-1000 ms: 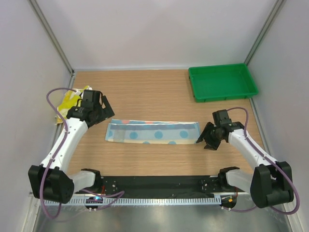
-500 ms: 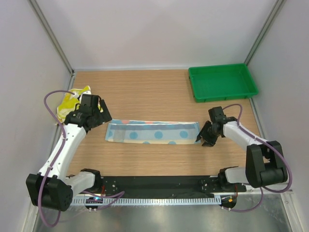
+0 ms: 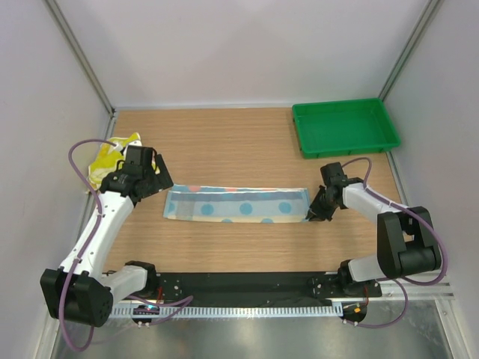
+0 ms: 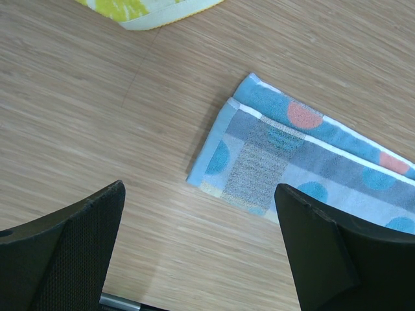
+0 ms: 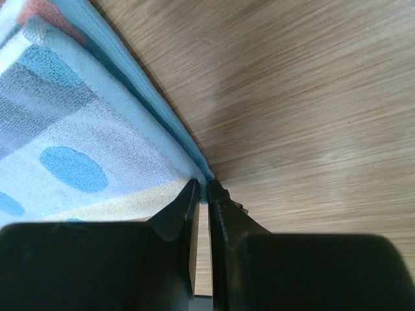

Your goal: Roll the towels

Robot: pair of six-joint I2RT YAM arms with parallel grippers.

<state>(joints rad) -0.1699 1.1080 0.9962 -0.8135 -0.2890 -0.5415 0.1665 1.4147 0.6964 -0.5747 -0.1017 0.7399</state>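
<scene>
The light blue dotted towel (image 3: 236, 204) lies folded flat as a long strip across the middle of the table. My right gripper (image 3: 315, 210) is at its right end, shut on the towel's near right corner (image 5: 198, 170), with the jaws almost together and low on the table. My left gripper (image 3: 155, 178) is open and empty, above the table just off the towel's left end (image 4: 272, 152). The yellow towel (image 3: 109, 154) lies crumpled at the far left by the wall; its edge shows in the left wrist view (image 4: 146, 10).
A green tray (image 3: 346, 127) stands at the back right, empty. Walls close in the table on the left, right and back. Bare wood lies in front of and behind the blue towel.
My right gripper has come down at the blue towel's right end and closed on its corner. My left gripper shifted slightly sideways, then held still.
</scene>
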